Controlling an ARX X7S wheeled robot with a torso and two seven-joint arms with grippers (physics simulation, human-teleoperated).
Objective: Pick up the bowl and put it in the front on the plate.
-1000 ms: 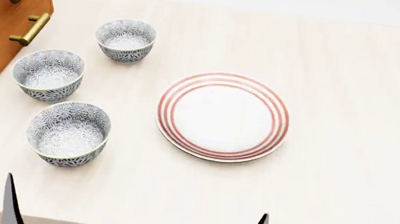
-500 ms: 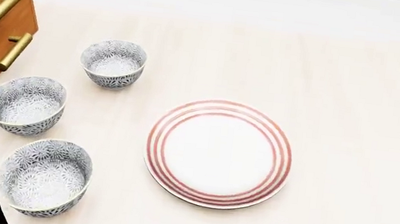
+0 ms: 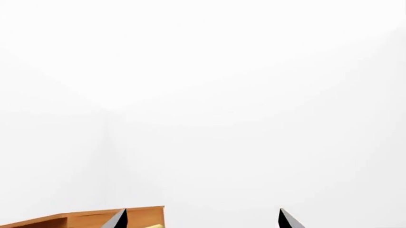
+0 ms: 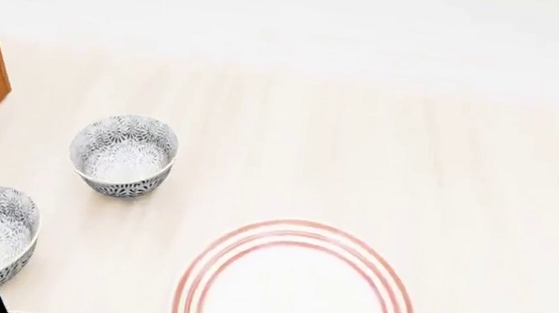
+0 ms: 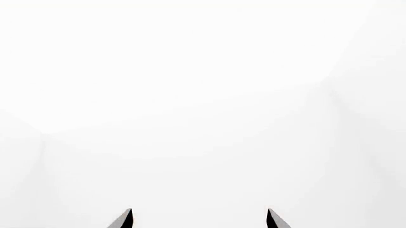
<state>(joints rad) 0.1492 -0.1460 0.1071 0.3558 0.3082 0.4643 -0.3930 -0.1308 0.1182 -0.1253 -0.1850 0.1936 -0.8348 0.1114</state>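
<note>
We have grasped nothing: both grippers, left [image 3: 201,219] and right [image 5: 199,218], gape bare; 2 visible bowls [image 4: 122,154] sit off the plate [image 4: 296,289].

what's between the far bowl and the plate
Nothing: in the head view, only bare pale wooden tabletop lies between the far bowl and the plate. They sit apart, not touching.
</note>
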